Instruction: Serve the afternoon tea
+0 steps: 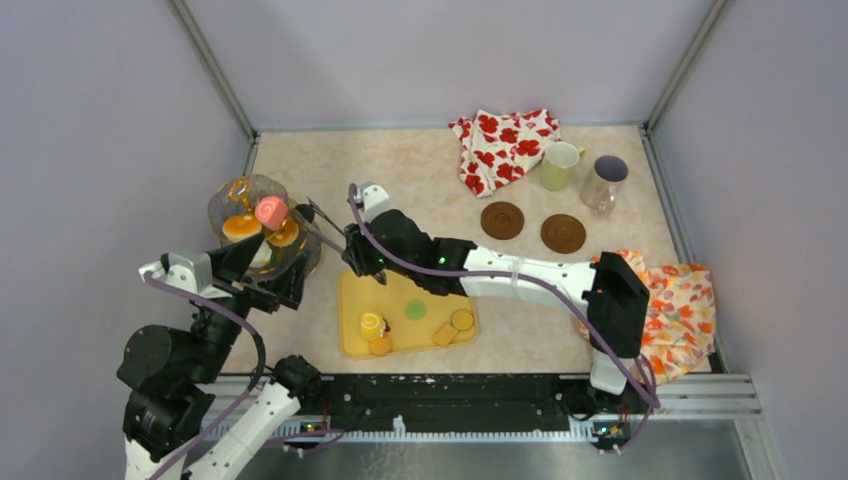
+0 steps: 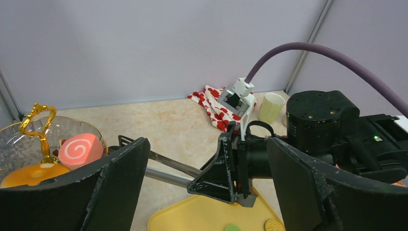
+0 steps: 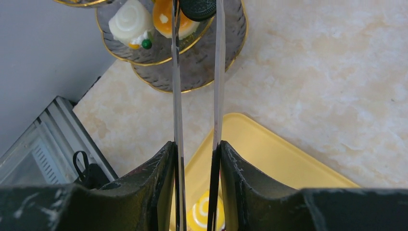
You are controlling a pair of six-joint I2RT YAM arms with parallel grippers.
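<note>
Far left, the stand (image 1: pixel 222 205) carries orange tarts (image 1: pixel 242 227) and a pink roll (image 1: pixel 270 211). The left hand (image 1: pixel 272 268) hangs just beside it, spread wide, nothing in it. The right hand (image 1: pixel 358 255) is clenched on the tongs (image 3: pixel 219 72), their tips out over the stand. Next comes the tray (image 1: pixel 430 285), holding a yellow roll (image 1: pixel 372 323) and biscuits (image 1: pixel 462 320). Farther right on the surface (image 1: pixel 400 170), the pale mug (image 1: pixel 560 165) and grey mug (image 1: pixel 605 180) stand by the cloth (image 1: pixel 503 148).

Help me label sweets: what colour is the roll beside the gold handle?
Roll: pink, white swirl; left wrist view.
</note>
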